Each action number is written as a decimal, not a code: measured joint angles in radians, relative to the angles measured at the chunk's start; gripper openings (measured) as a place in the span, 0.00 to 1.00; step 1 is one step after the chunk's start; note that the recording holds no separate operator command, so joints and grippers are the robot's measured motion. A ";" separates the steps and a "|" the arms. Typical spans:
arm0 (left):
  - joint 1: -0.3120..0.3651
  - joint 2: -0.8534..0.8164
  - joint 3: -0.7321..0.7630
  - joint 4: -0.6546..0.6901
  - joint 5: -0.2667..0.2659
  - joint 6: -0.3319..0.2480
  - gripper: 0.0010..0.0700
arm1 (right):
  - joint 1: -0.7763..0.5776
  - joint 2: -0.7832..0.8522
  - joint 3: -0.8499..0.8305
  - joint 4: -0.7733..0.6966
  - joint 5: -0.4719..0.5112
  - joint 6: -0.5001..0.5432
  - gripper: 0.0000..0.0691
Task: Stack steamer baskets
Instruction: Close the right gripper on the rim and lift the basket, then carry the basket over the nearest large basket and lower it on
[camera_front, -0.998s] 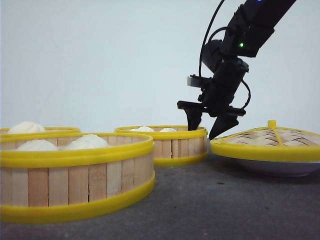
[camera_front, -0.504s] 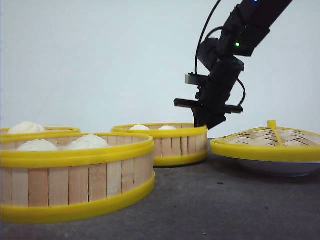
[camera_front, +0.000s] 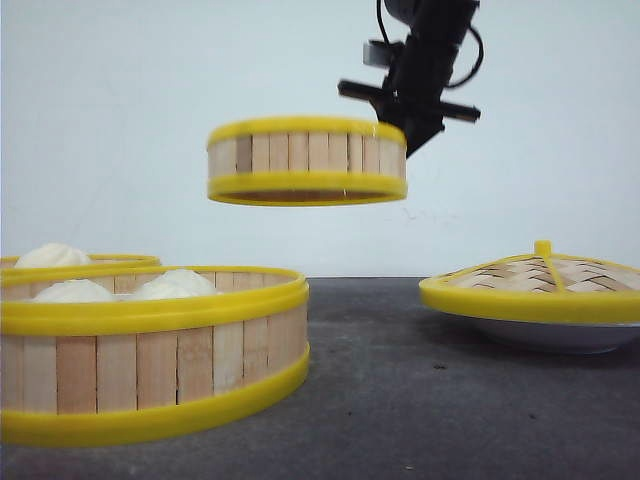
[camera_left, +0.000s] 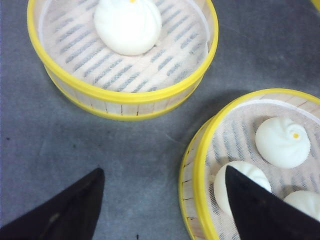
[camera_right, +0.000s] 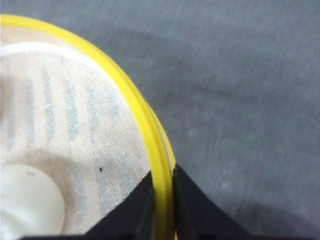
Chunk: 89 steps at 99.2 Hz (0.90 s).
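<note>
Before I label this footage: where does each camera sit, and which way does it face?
Front: low at table level, looking forward at the lifted basket, near basket and lid; right claw shows.
Left wrist: above, looking down at two baskets holding buns; open left claw shows.
Right wrist: looking down the right claw, shut on the lifted basket's rim.
Shared: front and right wrist both show that basket.

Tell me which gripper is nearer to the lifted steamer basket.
Right. The right gripper is clamped on the rim of the lifted steamer basket, holding it in the air. The left gripper hangs open over the two baskets on the table, touching neither.
</note>
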 joint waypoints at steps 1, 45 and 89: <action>0.000 0.000 0.000 0.000 0.000 0.000 0.66 | 0.001 -0.004 0.000 -0.005 0.000 0.000 0.04; 0.000 0.000 0.000 0.000 -0.001 0.002 0.66 | 0.085 -0.213 0.000 -0.220 0.009 0.002 0.04; 0.000 0.000 0.000 0.000 -0.001 0.002 0.66 | 0.192 -0.489 -0.521 0.039 0.017 0.002 0.04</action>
